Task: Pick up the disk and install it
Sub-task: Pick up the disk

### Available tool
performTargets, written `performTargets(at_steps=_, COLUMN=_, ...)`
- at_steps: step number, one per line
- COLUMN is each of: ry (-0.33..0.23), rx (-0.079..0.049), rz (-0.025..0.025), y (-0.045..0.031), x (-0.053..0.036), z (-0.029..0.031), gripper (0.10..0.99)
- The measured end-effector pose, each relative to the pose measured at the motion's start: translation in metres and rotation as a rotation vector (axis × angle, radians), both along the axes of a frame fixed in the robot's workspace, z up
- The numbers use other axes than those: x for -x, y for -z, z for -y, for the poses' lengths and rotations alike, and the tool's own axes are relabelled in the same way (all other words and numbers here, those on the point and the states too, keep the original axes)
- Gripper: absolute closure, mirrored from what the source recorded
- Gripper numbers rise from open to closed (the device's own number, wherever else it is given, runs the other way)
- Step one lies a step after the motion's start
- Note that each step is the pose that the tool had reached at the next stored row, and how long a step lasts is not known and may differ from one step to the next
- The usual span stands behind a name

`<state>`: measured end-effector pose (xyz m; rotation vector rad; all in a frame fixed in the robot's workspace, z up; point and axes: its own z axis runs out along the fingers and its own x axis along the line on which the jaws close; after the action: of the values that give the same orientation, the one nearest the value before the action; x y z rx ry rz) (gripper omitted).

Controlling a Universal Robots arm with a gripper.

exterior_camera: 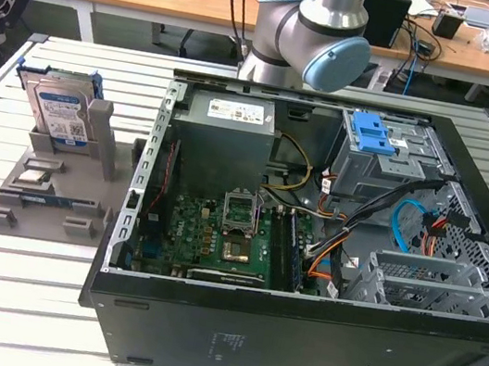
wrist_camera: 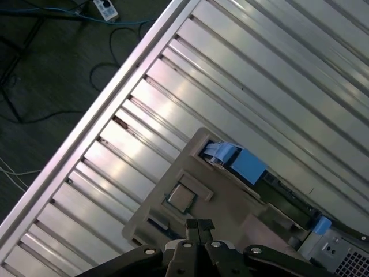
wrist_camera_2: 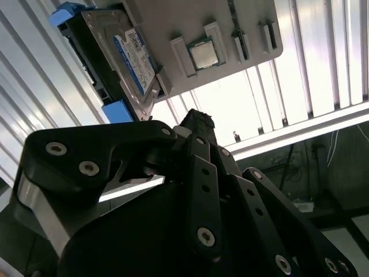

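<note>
Disk (exterior_camera: 61, 110): upright in the grey holder (exterior_camera: 55, 194) on the bench (exterior_camera: 10, 294), to the exterior view's left of the open computer case (exterior_camera: 292, 346).
Gripper (wrist_camera: 199, 226): fingers together, empty, apart from the disk.

The disk (exterior_camera: 59, 110) was a silver-grey drive with a white-and-blue label, framed by a blue carrier. It stood on edge in a grey stand (exterior_camera: 104, 150) on the tabletop (exterior_camera: 1, 293), at the exterior view's left of the case (exterior_camera: 291, 351).
</note>
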<state>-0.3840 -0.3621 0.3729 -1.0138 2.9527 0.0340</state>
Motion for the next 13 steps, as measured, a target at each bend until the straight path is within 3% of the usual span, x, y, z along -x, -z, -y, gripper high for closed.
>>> performTargets(at_steps=13, ry=-0.177, rx=0.000, rz=0.0000, y=0.0000, x=0.0000, z=0.0000, gripper=0.980)
